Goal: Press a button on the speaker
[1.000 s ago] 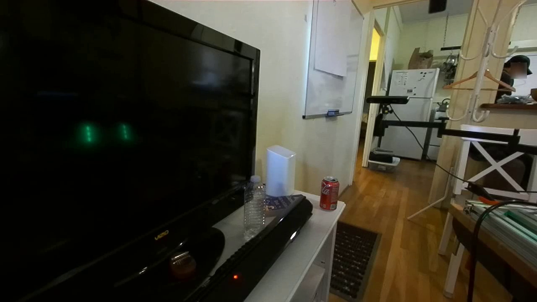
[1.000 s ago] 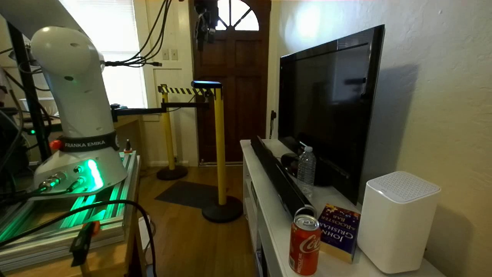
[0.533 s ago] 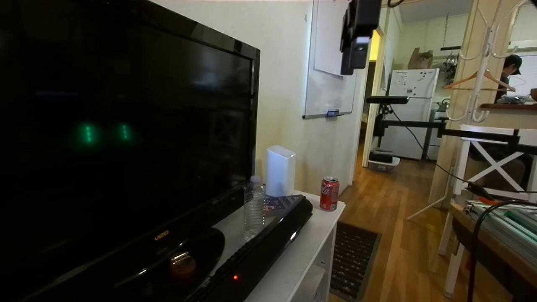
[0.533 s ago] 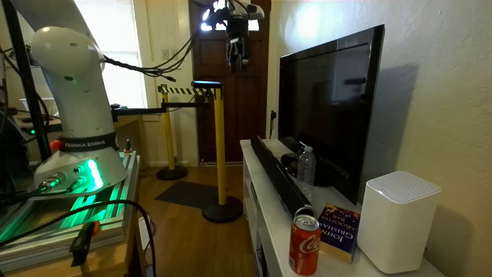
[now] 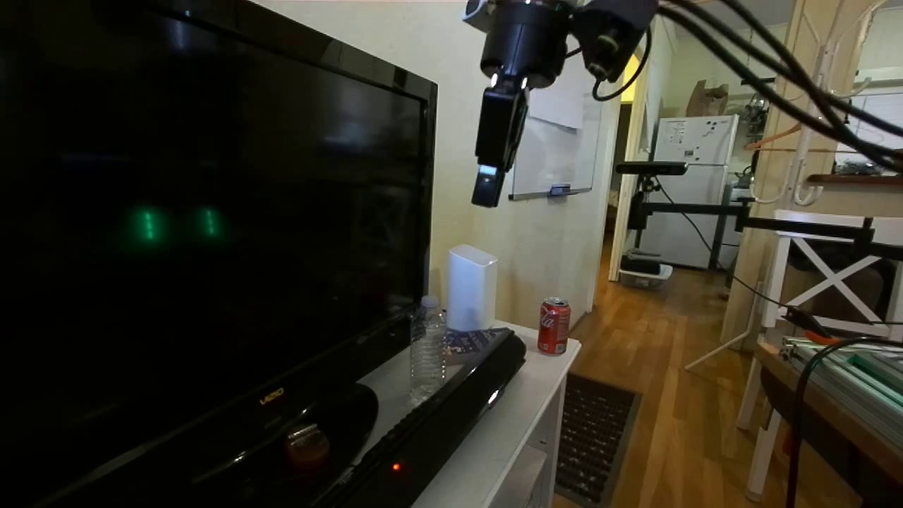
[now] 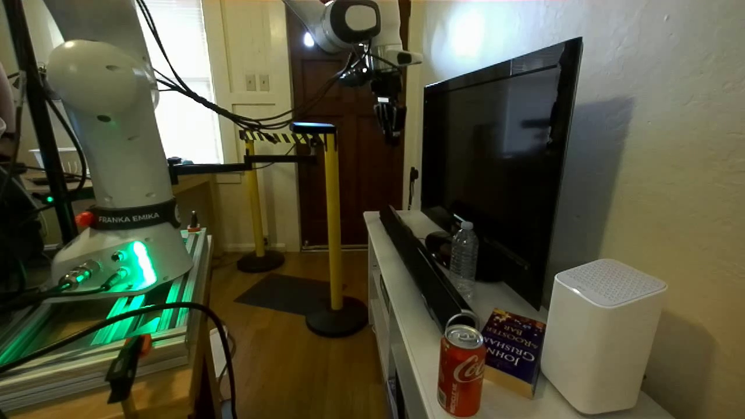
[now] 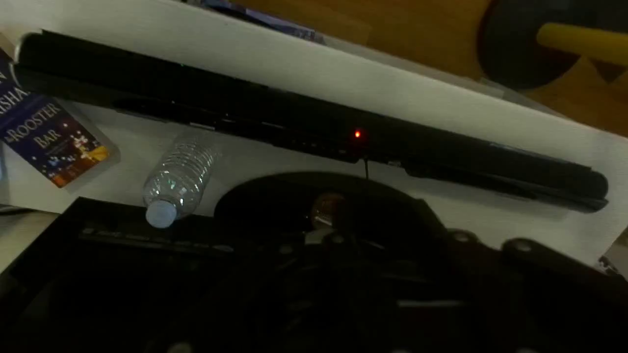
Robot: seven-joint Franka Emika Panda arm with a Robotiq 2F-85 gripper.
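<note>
The speaker, a long glossy black soundbar (image 5: 451, 416) (image 6: 426, 273) (image 7: 274, 113), lies along the front of the white cabinet below the TV. A tiny red light (image 5: 396, 466) (image 7: 357, 134) glows on its front. Faint small marks (image 7: 314, 145) along its rear upper edge could be buttons; they are too dim to tell. My black gripper (image 5: 487, 194) (image 6: 393, 137) points downward in the air, well above the soundbar and apart from it. Exterior view 1 shows its fingers overlapping. In the dark lower part of the wrist view the fingertips cannot be made out, so the gap between them is unclear.
Behind the soundbar stand the big TV (image 5: 211, 296) (image 6: 495, 145) and a clear bottle (image 6: 464, 256) (image 7: 179, 176). At one end are a book (image 6: 515, 349), a red can (image 6: 461, 372) and a white box-like device (image 6: 602, 337). A yellow post (image 6: 332, 221) stands beside the cabinet.
The arm has come down from above. My gripper has moved lower and closer to the TV and soundbar, its cables swinging along. The soundbar and cabinet objects have not moved.
</note>
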